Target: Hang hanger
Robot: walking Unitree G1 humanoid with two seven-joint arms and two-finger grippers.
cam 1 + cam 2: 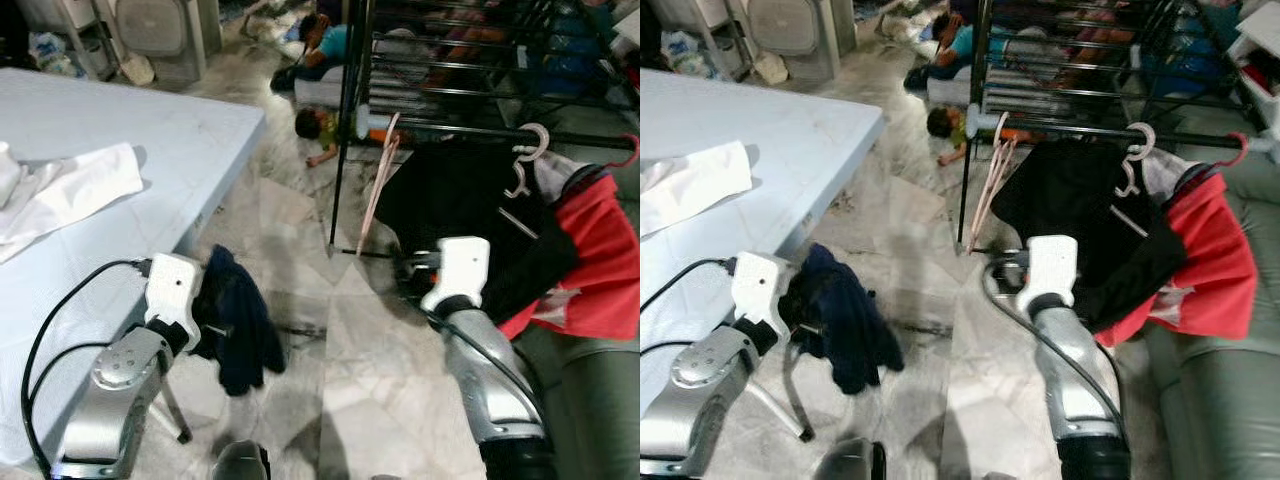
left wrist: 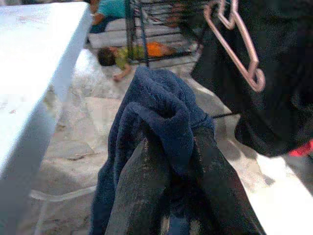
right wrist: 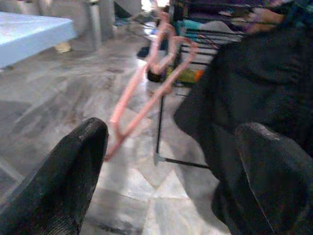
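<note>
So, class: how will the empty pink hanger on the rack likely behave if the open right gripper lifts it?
The pink hanger looks thin, so probably light and rigid. Hooked on the rack bar, it may swing when nudged. The right gripper is open beside it.

Pale pink hanger (image 1: 379, 180), navy blue cloth (image 1: 236, 320), black garment (image 1: 460, 195), red one (image 1: 600, 255), light blue tabletop (image 1: 120, 125), grey marbled floor (image 1: 330, 330).

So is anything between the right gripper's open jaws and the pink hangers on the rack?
Nothing visible. The right gripper faces the empty pink hangers across bare floor; the black garment hangs beside that path, not across it.
</note>
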